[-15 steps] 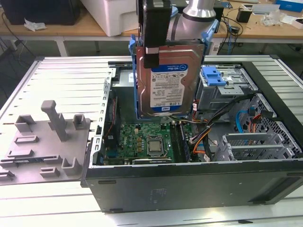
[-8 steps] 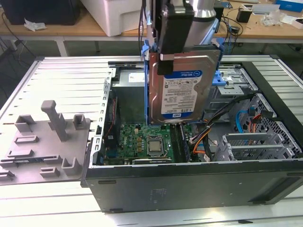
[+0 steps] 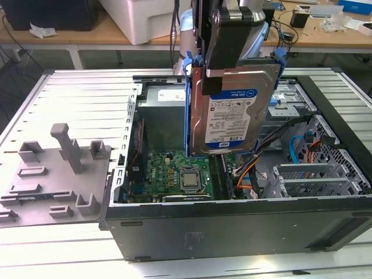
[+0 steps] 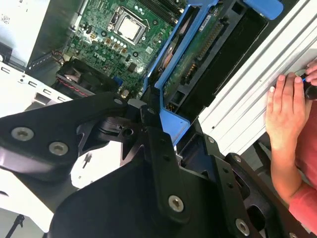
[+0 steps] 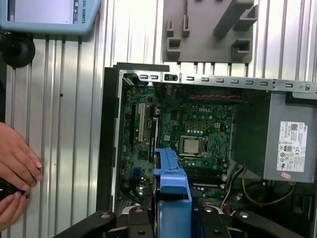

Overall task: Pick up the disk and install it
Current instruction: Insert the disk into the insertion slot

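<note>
Logging the exterior view first. Ribbed metal table (image 3: pixel 87 99) carries an open computer case (image 3: pixel 232 229) across the centre and lower right. A grey plastic fixture (image 3: pixel 58 174) lies at the exterior view's left, just beside the case. A wooden bench (image 3: pixel 64 36) and a white box (image 3: pixel 145 20) run along the top edge. Gripper (image 3: pixel 214 71) hangs in the upper middle, fingers clamped on the disk (image 3: pixel 235 113). The disk is upright, label to the camera, in the air above the case opening. Below it: green circuit board (image 3: pixel 171 168) with processor chip (image 3: pixel 190 181). Orange and blue cables (image 3: pixel 299 148) lie to the right, near the metal drive cage (image 3: pixel 290 96).

Second wrist view: disk (image 4: pixel 198 54) seen edge-on in its blue frame; the black gripper body in front hides its near end. A person's hand (image 4: pixel 285 106) rests on the table rim.

First wrist view: blue frame of the disk (image 5: pixel 173 186) over the circuit board (image 5: pixel 193 124). Grey power supply (image 5: pixel 292 144) sits beside the board inside the case. Fixture (image 5: pixel 213 29) lies outside the case wall. Hand (image 5: pixel 17 161) and a pale blue pendant (image 5: pixel 49 15) are on the table.
</note>
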Controlling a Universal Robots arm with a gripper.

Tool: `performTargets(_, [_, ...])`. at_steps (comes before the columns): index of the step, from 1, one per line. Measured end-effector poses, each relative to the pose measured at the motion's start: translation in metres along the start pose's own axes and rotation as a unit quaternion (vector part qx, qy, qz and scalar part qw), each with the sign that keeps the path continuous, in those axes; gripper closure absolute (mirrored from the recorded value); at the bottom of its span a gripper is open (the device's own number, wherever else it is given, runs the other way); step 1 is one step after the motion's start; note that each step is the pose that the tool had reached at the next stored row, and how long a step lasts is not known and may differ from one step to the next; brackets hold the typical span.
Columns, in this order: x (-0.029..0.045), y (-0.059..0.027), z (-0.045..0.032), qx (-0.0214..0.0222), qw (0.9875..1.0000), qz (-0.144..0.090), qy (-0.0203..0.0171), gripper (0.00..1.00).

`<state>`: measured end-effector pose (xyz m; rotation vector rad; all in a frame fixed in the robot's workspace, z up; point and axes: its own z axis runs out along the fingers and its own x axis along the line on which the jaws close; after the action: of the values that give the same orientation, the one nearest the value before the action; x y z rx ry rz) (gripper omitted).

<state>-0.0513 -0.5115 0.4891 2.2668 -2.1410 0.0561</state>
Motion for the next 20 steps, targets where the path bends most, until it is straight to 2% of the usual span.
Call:
performTargets(11, [0.0003,-0.0021,0.0002,0.0000,1.0000,0.002,-0.0011,0.63])
performTargets(18, [0.0014,-0.0044,0.0003,-0.0006,0.9998,0.019,-0.0025,0.63])
performTargets(20, [0.0020,-0.0093,0.0003,-0.0014,0.9998,0.021,-0.0025,0.63])
